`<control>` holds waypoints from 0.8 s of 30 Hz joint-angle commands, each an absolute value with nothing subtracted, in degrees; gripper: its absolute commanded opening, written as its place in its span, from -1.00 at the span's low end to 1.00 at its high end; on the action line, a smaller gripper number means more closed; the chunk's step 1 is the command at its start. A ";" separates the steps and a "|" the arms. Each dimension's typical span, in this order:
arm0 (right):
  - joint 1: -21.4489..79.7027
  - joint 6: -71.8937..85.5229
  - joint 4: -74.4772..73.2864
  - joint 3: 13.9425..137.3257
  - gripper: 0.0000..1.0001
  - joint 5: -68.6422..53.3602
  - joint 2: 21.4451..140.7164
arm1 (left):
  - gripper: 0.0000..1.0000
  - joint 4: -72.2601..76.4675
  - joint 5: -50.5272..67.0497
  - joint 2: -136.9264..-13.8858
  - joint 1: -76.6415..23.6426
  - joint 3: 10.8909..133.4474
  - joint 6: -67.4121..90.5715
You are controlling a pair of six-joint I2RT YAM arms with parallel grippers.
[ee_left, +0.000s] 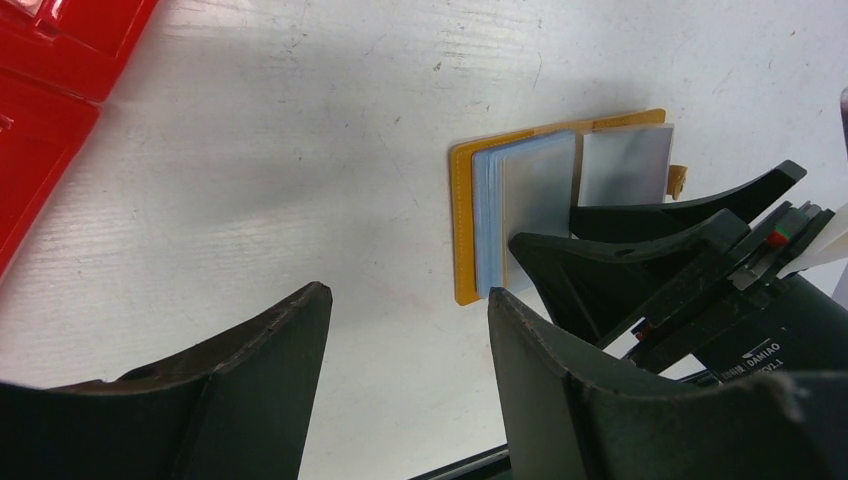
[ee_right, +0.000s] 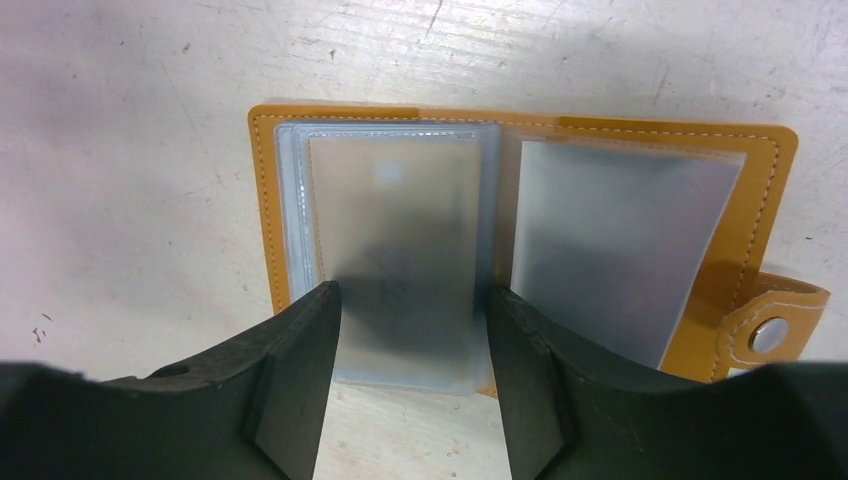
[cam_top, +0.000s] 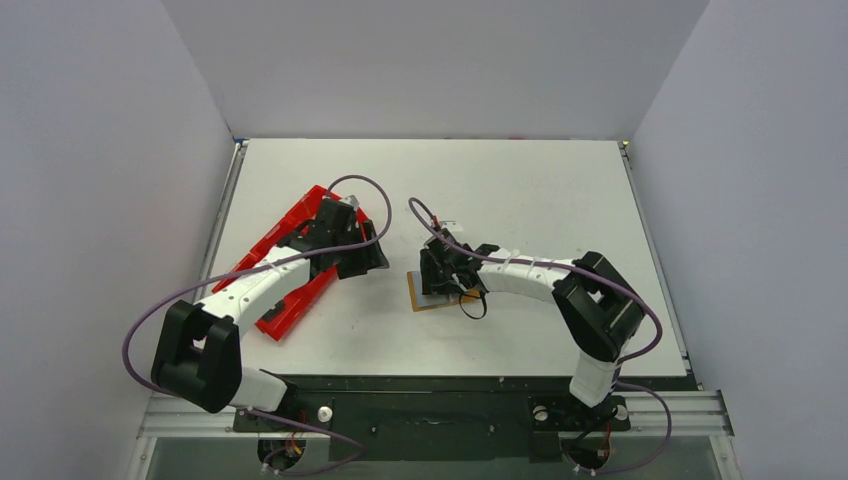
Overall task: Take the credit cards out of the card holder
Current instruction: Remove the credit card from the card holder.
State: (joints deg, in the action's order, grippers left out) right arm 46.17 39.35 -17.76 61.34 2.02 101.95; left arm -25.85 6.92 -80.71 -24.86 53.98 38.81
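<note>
Card holder (cam_top: 421, 298) first: the small tan-brown leather-like folding wallet lies spread open and flat on the white table (cam_top: 520, 190), near the middle of the top view and a little toward 6 o'clock. Its snap tab sticks out at the 4 o'clock corner in the right wrist view. Clear plastic sleeves fill both open pages, and the thin pale blue-grey credit cards (ee_right: 395, 215) show in them, one on the 9 o'clock page and one on the 3 o'clock page. The 9 o'clock page looks like a stack of several sleeves; how many cards it holds cannot be told.

The right gripper (ee_right: 412, 300) hangs directly over the holder, reaching in from 3 o'clock in the top view. Its black fingers (ee_right: 300, 370) stand partly apart, one along each long side of the card on the 9 o'clock page, with that card's near end between them. The inner faces sit right at the card's edges, but whether they press on it cannot be told.

The left gripper (ee_left: 408, 300) is well apart from the holder, toward 9 o'clock of it in the top view, with its jaws about half open and nothing between them but bare table. The left arm lies across the long red plastic tray (cam_top: 290, 310), which runs diagonally at the 9 o'clock side of the table.
</note>
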 commanded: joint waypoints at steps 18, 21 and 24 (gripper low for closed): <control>42.33 41.38 -10.81 56.36 -1.00 -5.19 103.78 | 0.12 -22.31 7.85 -83.69 -27.02 56.26 39.77; 41.41 41.86 -9.47 55.26 -1.00 -6.87 104.09 | 0.07 -21.75 8.20 -84.45 -27.59 56.54 40.00; 40.44 42.90 -7.30 53.99 -1.00 -9.74 104.42 | -0.03 -21.09 8.76 -85.74 -28.06 56.83 40.20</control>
State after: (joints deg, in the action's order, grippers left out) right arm 41.43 41.56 -9.21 56.77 -5.91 101.97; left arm -24.62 7.38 -84.44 -27.31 54.06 39.90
